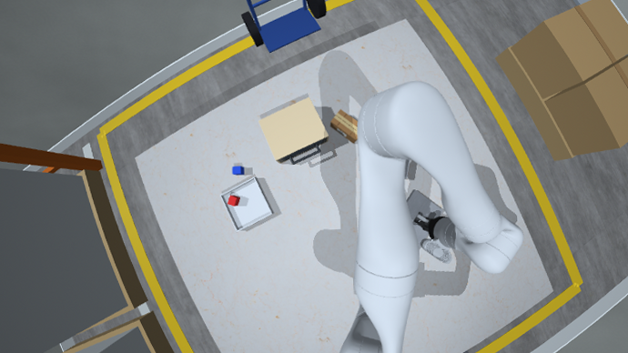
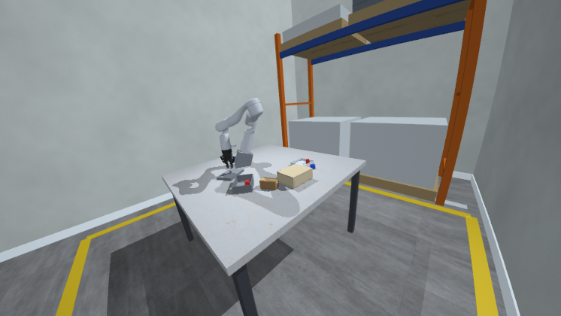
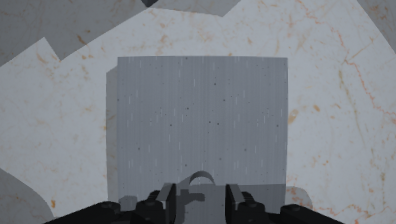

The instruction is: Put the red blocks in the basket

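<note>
The bench (image 1: pixel 288 280) (image 2: pixel 219 220) (image 3: pixel 340 150) carries everything I work among. My arm (image 1: pixel 384 219) (image 2: pixel 237 114) arches above it, blocking part of the top view. The cabinet (image 1: pixel 293 128) (image 2: pixel 294 175) is my landmark; its drawer (image 1: pixel 302 151) looks shut. The basket (image 1: pixel 266 199) (image 2: pixel 295 162) sits a little way off the cabinet's drawer side. The metal box (image 1: pixel 407 170) (image 2: pixel 243 189) stands uncovered on another side of the cabinet, past the brown box (image 1: pixel 345 125) (image 2: pixel 268 183), which is close beside the cabinet. Farther from the cabinet than the metal box, the lid (image 1: pixel 422 200) (image 2: pixel 227 175) (image 3: pixel 202 120) lies on the bench. My fingers (image 1: pixel 419 219) (image 2: pixel 228 166) are partly open above the lid, with nothing in their grip; its handle (image 3: pixel 201 176) shows near the gap between them. As for the blocks, one red block (image 1: pixel 233 200) (image 2: pixel 307 160) is in the basket, near its wall; another red block (image 2: pixel 247 182) is inside the metal box. The blue block (image 1: pixel 237 170) (image 2: pixel 312 166) rests outside the basket, on the cabinet's side of it.
</note>
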`<state>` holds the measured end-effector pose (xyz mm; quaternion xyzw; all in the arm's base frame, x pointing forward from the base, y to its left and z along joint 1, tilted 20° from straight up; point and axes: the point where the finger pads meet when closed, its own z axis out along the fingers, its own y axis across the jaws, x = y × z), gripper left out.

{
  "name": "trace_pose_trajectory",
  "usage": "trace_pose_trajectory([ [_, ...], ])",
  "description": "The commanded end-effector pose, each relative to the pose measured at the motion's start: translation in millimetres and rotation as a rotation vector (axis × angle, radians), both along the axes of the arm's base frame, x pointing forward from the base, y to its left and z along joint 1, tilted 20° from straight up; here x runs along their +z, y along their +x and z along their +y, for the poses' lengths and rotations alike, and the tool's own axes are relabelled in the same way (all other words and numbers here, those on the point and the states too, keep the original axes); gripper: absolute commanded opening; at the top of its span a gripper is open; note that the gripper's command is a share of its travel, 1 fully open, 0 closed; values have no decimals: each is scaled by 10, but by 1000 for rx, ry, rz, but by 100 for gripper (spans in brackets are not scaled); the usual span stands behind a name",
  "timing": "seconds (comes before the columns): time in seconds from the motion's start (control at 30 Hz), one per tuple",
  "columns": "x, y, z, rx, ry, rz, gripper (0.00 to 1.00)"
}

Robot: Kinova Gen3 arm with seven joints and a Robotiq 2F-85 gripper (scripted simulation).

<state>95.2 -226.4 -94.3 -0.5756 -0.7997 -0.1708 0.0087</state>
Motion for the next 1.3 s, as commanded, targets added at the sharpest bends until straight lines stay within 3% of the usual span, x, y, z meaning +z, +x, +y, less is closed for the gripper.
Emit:
trace_pose_trajectory([
  [0.0,107,-19,-36,0,-1,0,40],
  [0.3,477,-91,-147,0,-1,0,40],
  [0.37,477,-91,-147,0,-1,0,40],
  [0.77,896,-172,-273,0,-1,0,40],
  [1.27,1046,-201,-318,0,-1,0,40],
])
